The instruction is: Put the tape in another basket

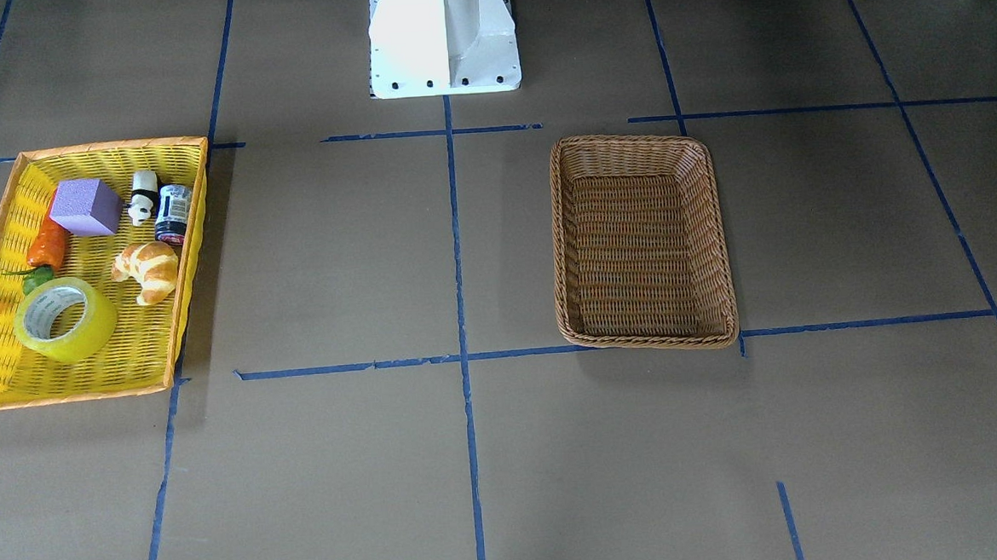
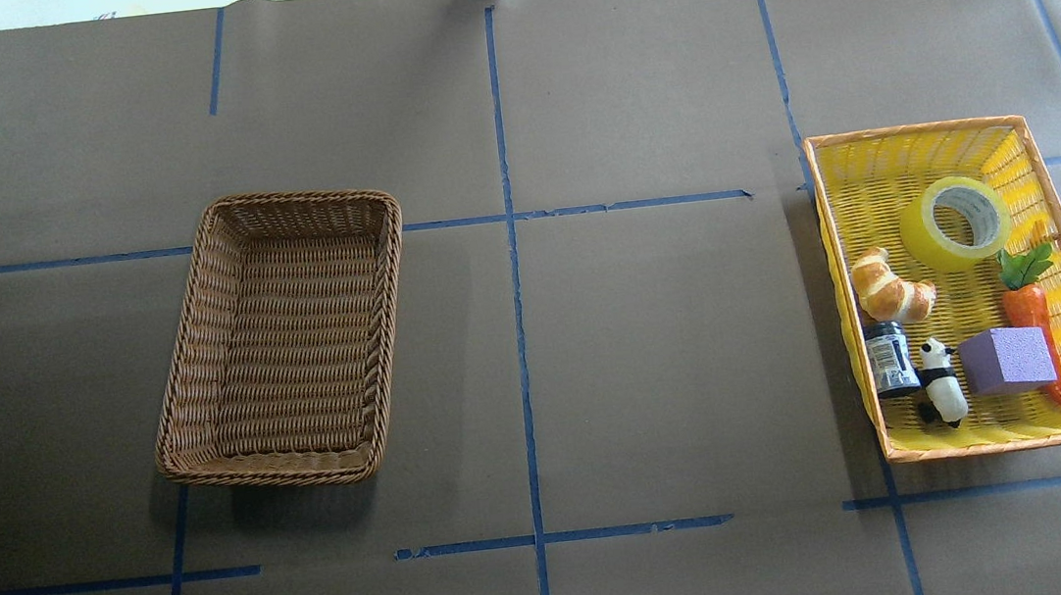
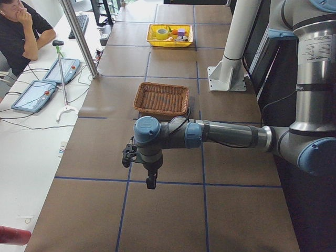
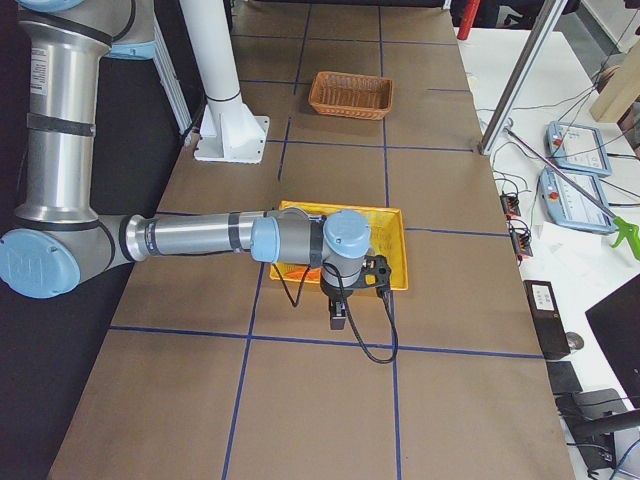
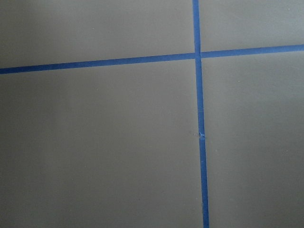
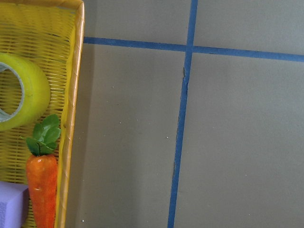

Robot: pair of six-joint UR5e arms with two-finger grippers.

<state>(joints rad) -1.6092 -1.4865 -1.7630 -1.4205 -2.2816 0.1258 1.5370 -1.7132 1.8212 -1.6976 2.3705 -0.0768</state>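
The yellow-green tape roll [image 1: 65, 320] lies flat in the yellow plastic basket [image 1: 108, 148], at its end far from the robot; it also shows in the overhead view [image 2: 955, 223] and at the left edge of the right wrist view [image 6: 19, 97]. The brown wicker basket [image 1: 641, 238] stands empty on the robot's left side [image 2: 288, 338]. My right gripper [image 4: 339, 318] hangs above the table just outside the yellow basket. My left gripper [image 3: 151, 181] hangs over bare table, well beyond the wicker basket [image 3: 161, 98]. I cannot tell whether either is open or shut.
The yellow basket also holds a croissant [image 2: 889, 287], a carrot [image 2: 1030, 309], a purple block [image 2: 1007, 360], a panda figure [image 2: 941, 381] and a small dark jar [image 2: 890, 358]. The robot's white base [image 1: 443, 35] is at the table's edge. An operator [image 3: 18, 31] sits beside the table.
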